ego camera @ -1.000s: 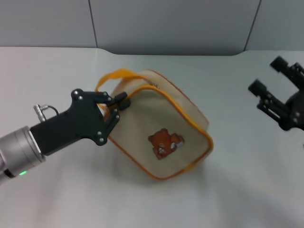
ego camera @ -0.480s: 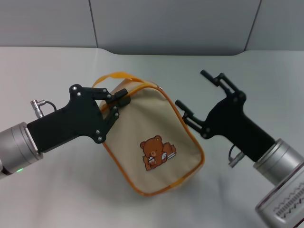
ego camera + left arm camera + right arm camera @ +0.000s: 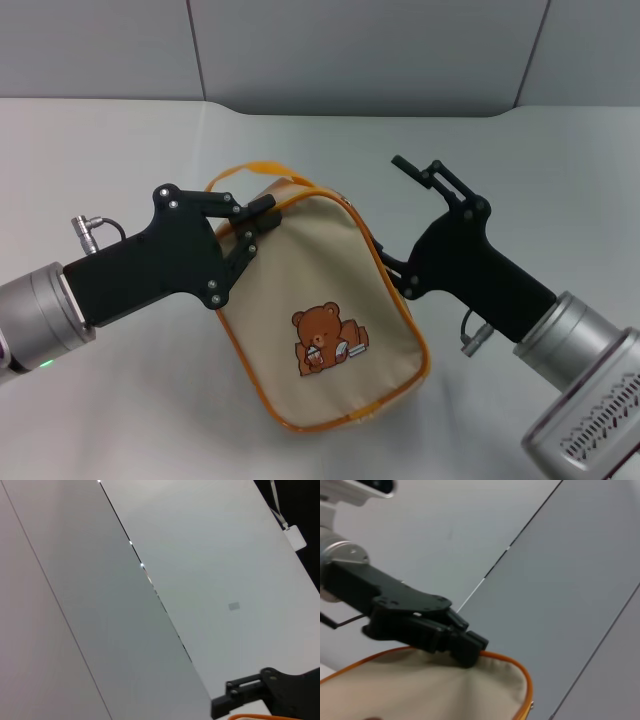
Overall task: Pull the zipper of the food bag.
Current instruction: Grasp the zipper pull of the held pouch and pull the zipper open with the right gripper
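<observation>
The food bag (image 3: 320, 300), beige with orange piping and a brown bear print, hangs tilted in the middle of the head view. My left gripper (image 3: 250, 215) is shut on its upper left corner, just below the orange strap loop (image 3: 262, 165). The right wrist view shows that grip (image 3: 465, 650) on the bag's edge (image 3: 445, 690). My right gripper (image 3: 400, 220) is open beside the bag's right edge, its lower finger close to the orange trim. The zipper runs along that trimmed edge (image 3: 385, 270). I cannot make out its pull tab.
The white table (image 3: 520, 170) extends around the bag, with a grey wall (image 3: 360, 50) behind it. A black gripper part (image 3: 270, 690) shows at the edge of the left wrist view, above a strip of orange trim.
My right arm has come in from the far right and now stands close against the bag's right edge. The bag has swung more upright in my left gripper, the bear print moving left and down.
</observation>
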You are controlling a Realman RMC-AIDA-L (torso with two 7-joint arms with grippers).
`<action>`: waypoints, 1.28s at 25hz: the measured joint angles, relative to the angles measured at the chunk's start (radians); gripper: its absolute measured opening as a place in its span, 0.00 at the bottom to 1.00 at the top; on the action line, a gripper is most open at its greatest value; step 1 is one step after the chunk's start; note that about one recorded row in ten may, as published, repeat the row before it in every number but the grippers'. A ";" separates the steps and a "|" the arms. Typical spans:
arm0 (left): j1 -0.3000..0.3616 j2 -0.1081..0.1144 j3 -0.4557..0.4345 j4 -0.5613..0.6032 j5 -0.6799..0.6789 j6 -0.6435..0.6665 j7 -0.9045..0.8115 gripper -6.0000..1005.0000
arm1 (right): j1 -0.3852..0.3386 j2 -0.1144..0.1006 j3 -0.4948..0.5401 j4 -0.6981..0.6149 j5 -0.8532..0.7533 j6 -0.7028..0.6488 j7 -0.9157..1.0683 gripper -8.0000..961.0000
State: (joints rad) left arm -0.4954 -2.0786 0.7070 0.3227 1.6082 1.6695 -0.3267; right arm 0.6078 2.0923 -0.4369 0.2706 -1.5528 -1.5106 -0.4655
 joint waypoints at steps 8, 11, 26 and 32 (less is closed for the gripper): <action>0.000 -0.001 0.009 0.000 0.001 0.000 0.000 0.06 | 0.031 0.000 0.013 0.026 -0.002 0.027 0.003 0.77; 0.000 -0.001 0.009 0.001 0.000 0.002 0.000 0.06 | 0.031 0.000 0.010 0.030 -0.003 0.032 0.004 0.77; 0.000 -0.001 0.009 0.001 -0.001 0.003 -0.003 0.06 | 0.025 0.000 0.019 0.041 -0.036 0.020 -0.005 0.57; 0.000 -0.001 0.009 0.001 -0.004 0.003 -0.003 0.06 | 0.016 0.000 0.018 0.043 -0.037 0.019 -0.041 0.32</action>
State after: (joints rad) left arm -0.4949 -2.0801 0.7164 0.3237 1.6039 1.6721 -0.3294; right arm 0.6237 2.0923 -0.4187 0.3134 -1.5894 -1.4911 -0.5069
